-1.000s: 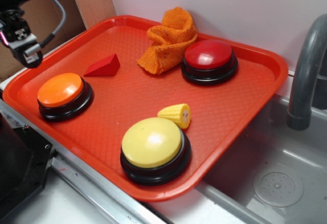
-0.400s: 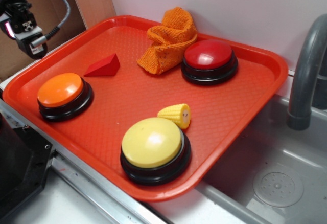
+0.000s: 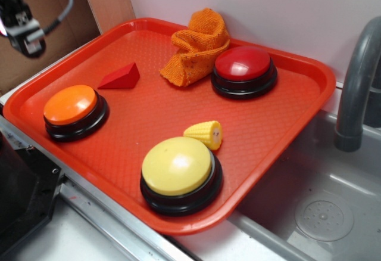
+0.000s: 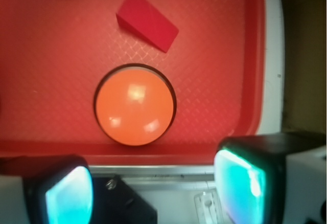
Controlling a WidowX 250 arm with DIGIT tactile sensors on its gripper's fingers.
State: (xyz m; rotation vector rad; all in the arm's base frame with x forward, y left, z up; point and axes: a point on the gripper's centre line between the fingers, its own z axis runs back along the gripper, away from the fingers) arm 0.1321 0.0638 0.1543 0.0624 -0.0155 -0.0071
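Nearest in the wrist view: the gripper [image 4: 153,196], its fingers [image 4: 244,183] spread wide apart with nothing between them. Hangs in the air over the outer edge of the red tray [image 4: 253,55], clear of everything, with a strip of metal counter edge below the pads. In the exterior view, sits high at the upper left, outside the tray's left rim.

Just ahead of the open fingers: the orange button [image 4: 135,105], a round dome on a black base, flat on the tray floor close to the rim and not touched. Lies roughly centred between the two fingers in the wrist view.

A little further in: a red wedge block [image 4: 148,21], resting on the tray near the orange button but apart from it.

Beyond the wedge, toward the back rim: a crumpled orange cloth [image 3: 198,46], heaped up and leaning right against the red button [image 3: 243,64].

Across the tray from the gripper, by the front rim: a yellow button [image 3: 177,167], with a small toy corn cob [image 3: 204,133] lying just beside it on the far side.

Furthest off, past the tray's right edge: a grey sink [image 3: 321,213] with a drain in its floor and a grey faucet [image 3: 357,82] curving above it.
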